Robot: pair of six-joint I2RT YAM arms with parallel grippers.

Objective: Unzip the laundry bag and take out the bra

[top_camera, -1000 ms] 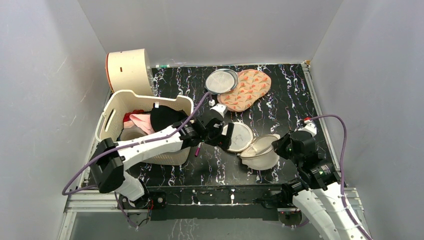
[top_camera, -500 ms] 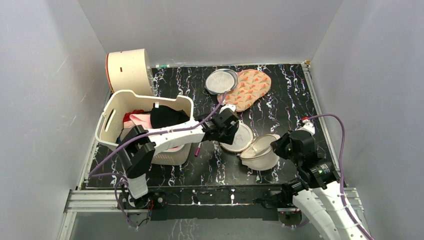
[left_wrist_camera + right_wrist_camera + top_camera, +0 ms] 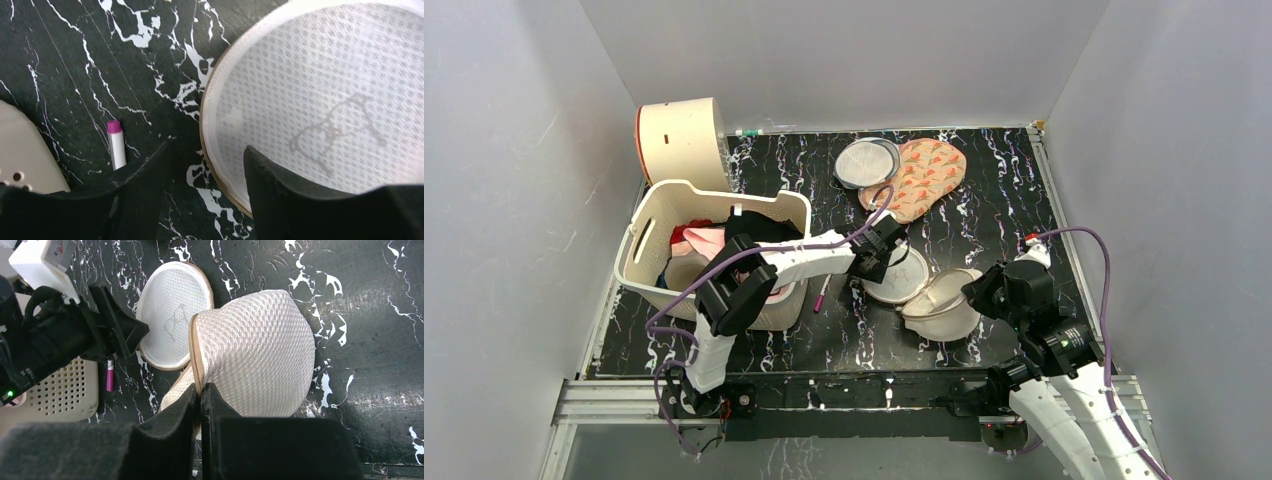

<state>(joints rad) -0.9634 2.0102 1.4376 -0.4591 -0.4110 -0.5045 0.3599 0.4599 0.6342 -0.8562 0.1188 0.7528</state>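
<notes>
Straddling the beige rim of the laundry bag (image 3: pixel 320 95), the left gripper (image 3: pixel 210 200) is holding its jaws apart. One finger is hanging over the black marbled table (image 3: pixel 75 60), the other over the flat mesh face bearing the bra drawing. Contact with the rim is not showing.

The right gripper (image 3: pixel 201 390) is pressing its jaws together on the beige rim of the bag's domed half. That half is lying beside the flat face, meeting it at one side and gaping open.

A pink-capped marker (image 3: pixel 116 145) is lying just beside the flat face, near the white basket (image 3: pixel 639 235). In that basket pink fabric (image 3: pixel 707 240) is lying, possibly the bra; the overhead view is too coarse to confirm it.

A grey round pouch (image 3: pixel 867 162) and an orange-patterned pouch (image 3: pixel 919 178) are sitting against each other near the table's far edge.
</notes>
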